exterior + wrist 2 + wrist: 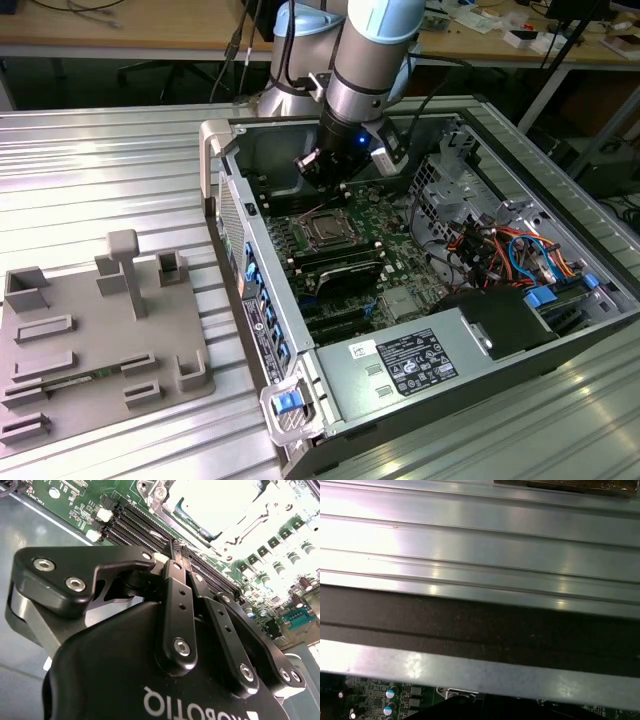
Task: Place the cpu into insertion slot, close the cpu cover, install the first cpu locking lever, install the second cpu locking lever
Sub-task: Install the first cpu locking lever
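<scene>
The hand [322, 170] hangs beside the cpu [328, 230], fingers [175, 625] pinched together, seemingly holding nothing. Approach the cover [235, 525] squarely; pressing off-centre could bind it.

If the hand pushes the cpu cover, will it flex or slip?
The cpu cover looks like a thin metal frame, so an off-centre push would probably flex it. Its glare in the second wrist view suggests smooth metal, likely slippery.

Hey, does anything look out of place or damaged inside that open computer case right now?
Nothing stands out. The computer case lies open on its side, the motherboard looks intact, and the cpu sits square in the insertion slot. The gripper hangs just above the board, holding nothing, with its fingers together.
</scene>
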Motion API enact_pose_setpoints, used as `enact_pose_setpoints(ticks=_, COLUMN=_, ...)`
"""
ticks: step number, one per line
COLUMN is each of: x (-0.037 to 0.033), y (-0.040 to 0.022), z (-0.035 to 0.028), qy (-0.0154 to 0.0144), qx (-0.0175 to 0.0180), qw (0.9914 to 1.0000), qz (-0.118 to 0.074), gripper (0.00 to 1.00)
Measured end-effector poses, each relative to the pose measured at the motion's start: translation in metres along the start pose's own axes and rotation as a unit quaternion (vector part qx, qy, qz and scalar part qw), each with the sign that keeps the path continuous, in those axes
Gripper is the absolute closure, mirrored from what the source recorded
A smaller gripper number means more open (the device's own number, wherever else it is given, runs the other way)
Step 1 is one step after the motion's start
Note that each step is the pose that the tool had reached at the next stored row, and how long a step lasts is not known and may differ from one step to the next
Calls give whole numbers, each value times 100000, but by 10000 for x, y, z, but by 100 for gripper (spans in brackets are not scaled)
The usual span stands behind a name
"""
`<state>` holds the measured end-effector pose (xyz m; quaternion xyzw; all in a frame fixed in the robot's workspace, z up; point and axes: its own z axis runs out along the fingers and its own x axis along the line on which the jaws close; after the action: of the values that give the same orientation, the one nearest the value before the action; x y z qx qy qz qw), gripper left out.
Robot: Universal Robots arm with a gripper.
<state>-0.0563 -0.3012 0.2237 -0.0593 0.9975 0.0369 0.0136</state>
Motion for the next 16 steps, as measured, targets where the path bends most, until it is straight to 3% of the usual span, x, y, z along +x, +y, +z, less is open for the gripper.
enact_pose_setpoints(ticks=16, x=-53, y=-14, z=101, qy=-1, qx=9, qw=100000, qz=8, gripper=89)
